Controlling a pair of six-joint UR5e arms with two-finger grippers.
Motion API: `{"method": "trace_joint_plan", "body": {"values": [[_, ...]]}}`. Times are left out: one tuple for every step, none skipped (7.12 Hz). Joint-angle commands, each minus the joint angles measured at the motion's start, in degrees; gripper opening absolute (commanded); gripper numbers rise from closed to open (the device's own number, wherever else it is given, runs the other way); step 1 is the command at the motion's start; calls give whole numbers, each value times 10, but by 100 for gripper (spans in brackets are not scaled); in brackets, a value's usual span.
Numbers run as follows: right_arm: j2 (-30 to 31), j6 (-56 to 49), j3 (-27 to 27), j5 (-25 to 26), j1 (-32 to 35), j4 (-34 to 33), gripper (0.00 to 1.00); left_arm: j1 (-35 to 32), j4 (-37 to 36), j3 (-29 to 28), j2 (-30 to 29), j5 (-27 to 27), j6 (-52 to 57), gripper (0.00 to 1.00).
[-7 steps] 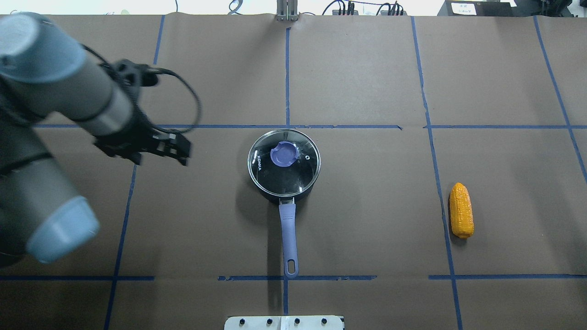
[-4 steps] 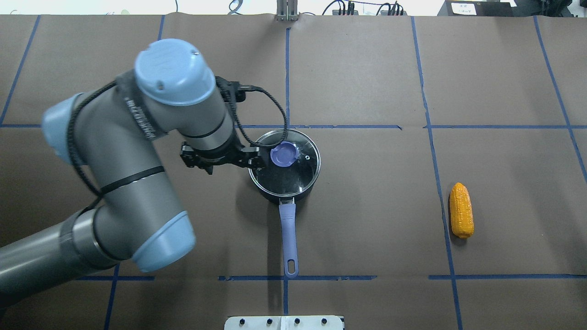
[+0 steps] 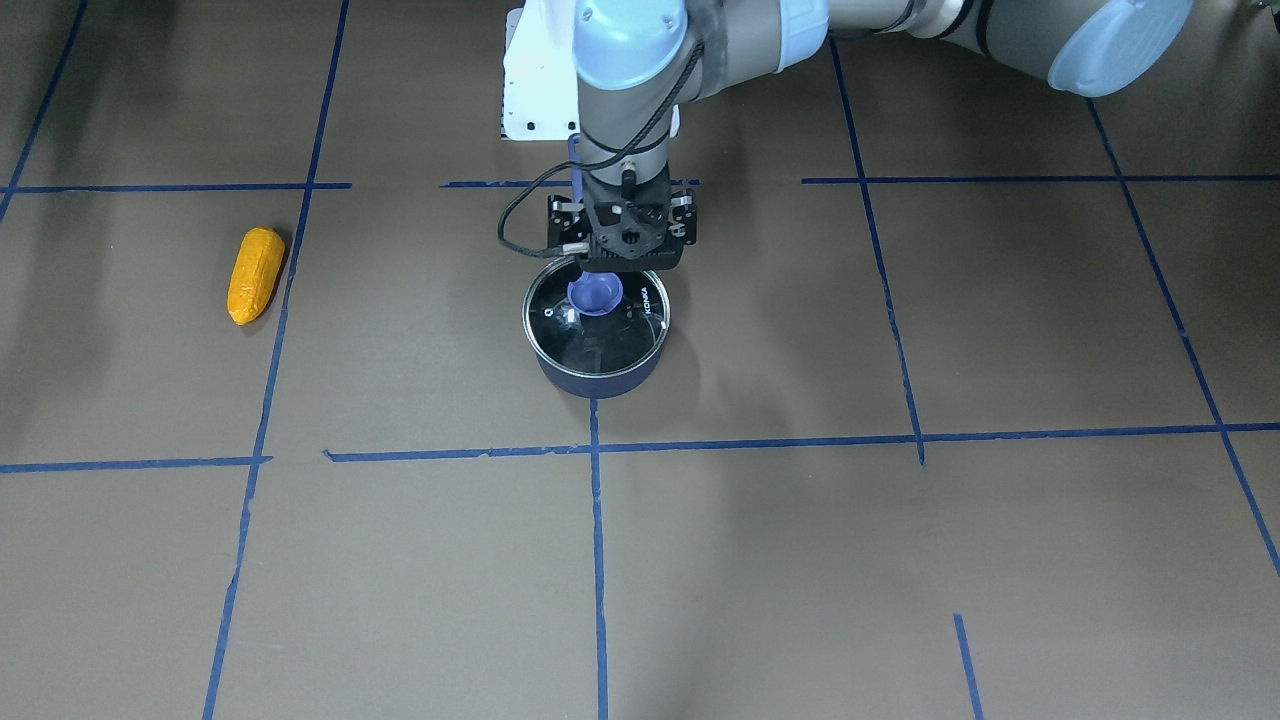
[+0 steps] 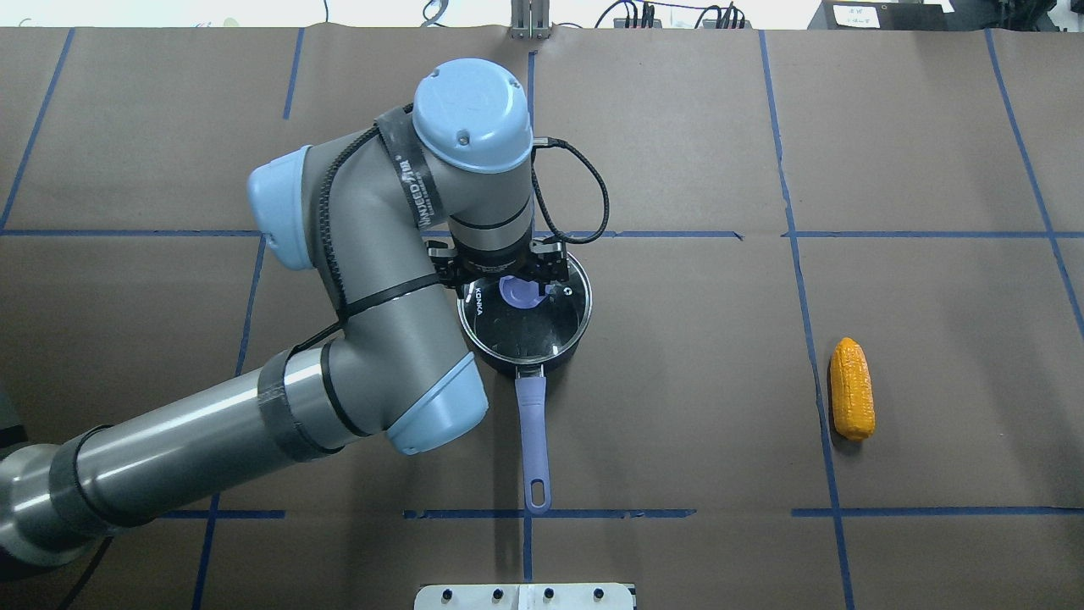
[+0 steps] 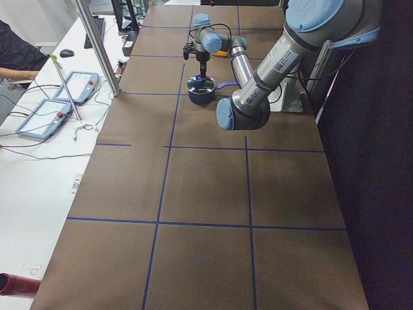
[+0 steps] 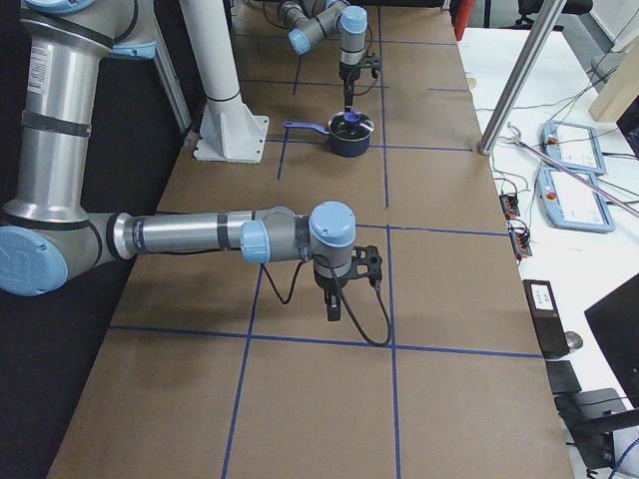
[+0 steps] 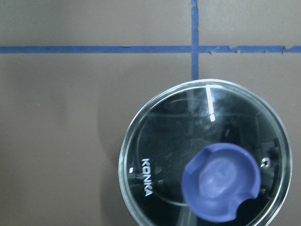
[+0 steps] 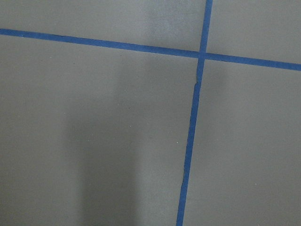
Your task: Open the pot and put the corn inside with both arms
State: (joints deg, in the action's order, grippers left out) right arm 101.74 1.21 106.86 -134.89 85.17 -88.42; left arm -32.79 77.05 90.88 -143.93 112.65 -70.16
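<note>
While the glass lid (image 3: 612,338) sits on the pot (image 3: 597,380) at mid-bench, the handle (image 4: 533,432) pointing to the robot-side edge, the left pincer (image 3: 610,262) hangs straight down just over the lid's purple-blue knob (image 3: 595,294) (its spread fingers hide under the wrist, so I cannot tell whether they touch the knob). The corn (image 4: 851,389) lies flat on the bench (image 4: 677,381) toward its right end, well apart from the pot. The right pincer (image 6: 335,307) points down above bare bench toward that same end, seen only from the side, so its state cannot be told.
</note>
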Motion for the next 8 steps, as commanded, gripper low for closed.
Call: {"method": "trace_joint_plan", "body": {"values": [[0, -1, -1, 1, 0, -1, 100, 4, 24, -50, -29, -3, -26, 100], [0, 0, -1, 1, -1, 0, 100, 11, 24, -60, -36, -22, -26, 100], [0, 0, -1, 1, -1, 0, 100, 13, 25, -67, -36, -30, -25, 100], [0, 0, -1, 1, -1, -1, 100, 13, 25, -69, -35, -31, -24, 100], [0, 1, -1, 1, -1, -1, 100, 13, 25, -76, -36, -31, -22, 100], [0, 1, -2, 1, -3, -1, 100, 13, 37, -84, -34, -31, -22, 100], [0, 1, -2, 1, -3, -1, 100, 13, 55, -94, -32, -35, -24, 100], [0, 1, -2, 1, -3, -1, 100, 13, 57, -95, -32, -34, -24, 91]]}}
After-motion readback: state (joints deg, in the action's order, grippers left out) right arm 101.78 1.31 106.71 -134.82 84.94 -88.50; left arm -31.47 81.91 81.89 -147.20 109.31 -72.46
